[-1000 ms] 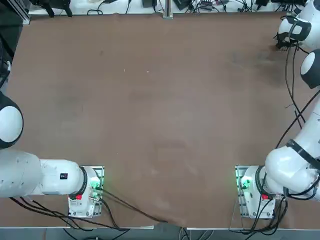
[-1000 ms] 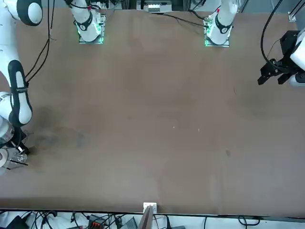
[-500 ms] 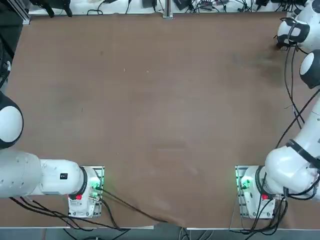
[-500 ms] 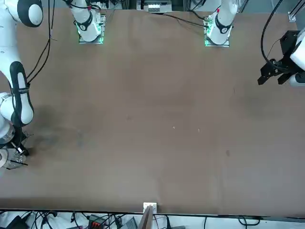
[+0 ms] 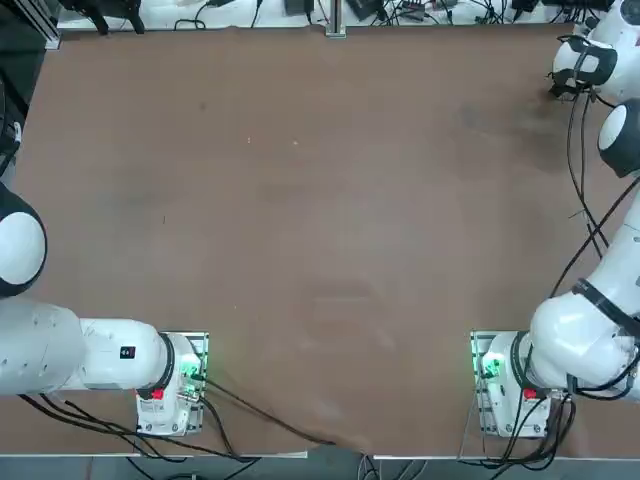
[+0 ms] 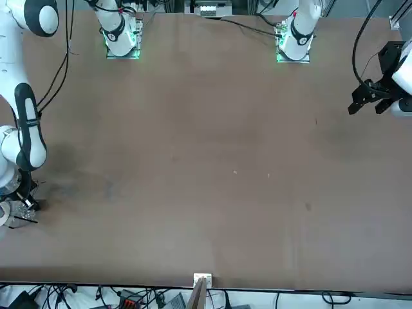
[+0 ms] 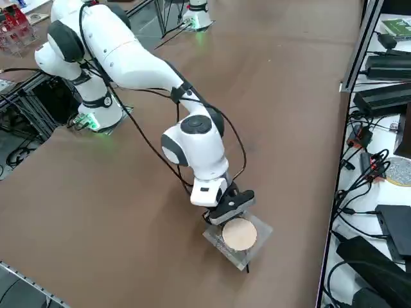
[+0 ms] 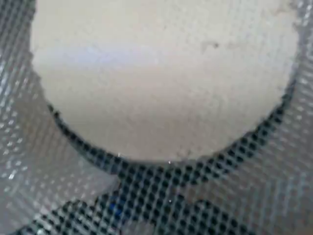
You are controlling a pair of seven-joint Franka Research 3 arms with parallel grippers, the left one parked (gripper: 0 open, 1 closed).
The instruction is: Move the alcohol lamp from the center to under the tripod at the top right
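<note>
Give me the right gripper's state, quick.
Right gripper: shut, low beside the tripod; whether it holds anything cannot be told.

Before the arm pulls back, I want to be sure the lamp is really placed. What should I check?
1. Alcohol lamp gone from the centre of the table: ok, none shows there.
2. Right gripper at the tripod: ok, right beside its mesh top.
3. Lamp standing under the tripod: cannot tell, mesh and disc hide it.
4. Gripper opened for release: not ok, shut.
5. Tripod standing: ok, its top looks level.
</note>
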